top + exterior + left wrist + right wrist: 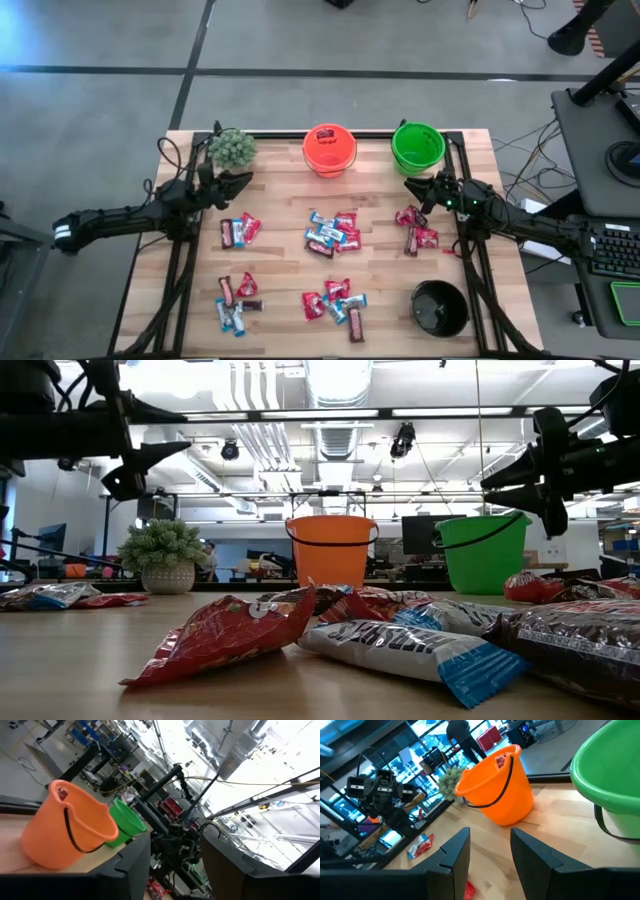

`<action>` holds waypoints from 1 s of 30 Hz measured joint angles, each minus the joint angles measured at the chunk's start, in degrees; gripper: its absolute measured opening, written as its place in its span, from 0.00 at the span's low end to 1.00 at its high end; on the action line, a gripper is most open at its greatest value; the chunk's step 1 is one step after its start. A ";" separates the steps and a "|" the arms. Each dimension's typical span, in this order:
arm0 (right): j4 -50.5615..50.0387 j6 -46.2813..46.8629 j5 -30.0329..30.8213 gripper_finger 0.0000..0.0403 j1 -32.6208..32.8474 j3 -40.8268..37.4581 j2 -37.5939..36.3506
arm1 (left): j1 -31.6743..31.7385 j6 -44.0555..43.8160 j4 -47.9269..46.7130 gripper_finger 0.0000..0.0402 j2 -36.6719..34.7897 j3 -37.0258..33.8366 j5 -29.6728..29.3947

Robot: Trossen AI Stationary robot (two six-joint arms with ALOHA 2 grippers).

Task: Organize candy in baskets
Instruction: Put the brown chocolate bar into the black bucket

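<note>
The candy lies on the wooden table in several small piles of red, blue-white and brown wrappers: left [240, 231], middle [332, 233], right [415, 228] and two near the front [236, 300] [337, 305]. An orange pail [329, 149] with a red candy inside and a green pail [418, 146] stand at the far edge. A black bowl [440, 307] stands at the front right. My left gripper [235, 183] hovers open above the far left of the table, next to the plant. My right gripper [412, 188] hovers open below the green pail, with nothing between its fingers [455, 852].
A fuzzy green plant in a pot [232, 148] stands at the far left corner, close to my left gripper. Black frame rails run along the table's left and right sides [470, 250]. Bare wood shows between the candy piles.
</note>
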 joint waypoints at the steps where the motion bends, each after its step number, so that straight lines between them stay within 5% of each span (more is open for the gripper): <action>1: 0.00 0.24 0.00 0.33 -0.01 0.00 0.00 | 0.01 0.00 0.75 0.42 0.26 0.00 -0.01; 9: 0.33 0.27 0.11 0.33 -0.02 0.00 -0.02 | 0.02 0.64 1.28 0.53 3.26 2.60 0.93; 24: 6.96 2.05 -2.78 0.33 0.00 0.00 -0.04 | -0.02 10.25 -0.86 0.52 15.06 16.80 5.85; 30: 6.95 1.74 -7.00 0.33 0.00 1.65 0.15 | 0.02 16.26 -11.26 0.46 22.04 26.90 8.77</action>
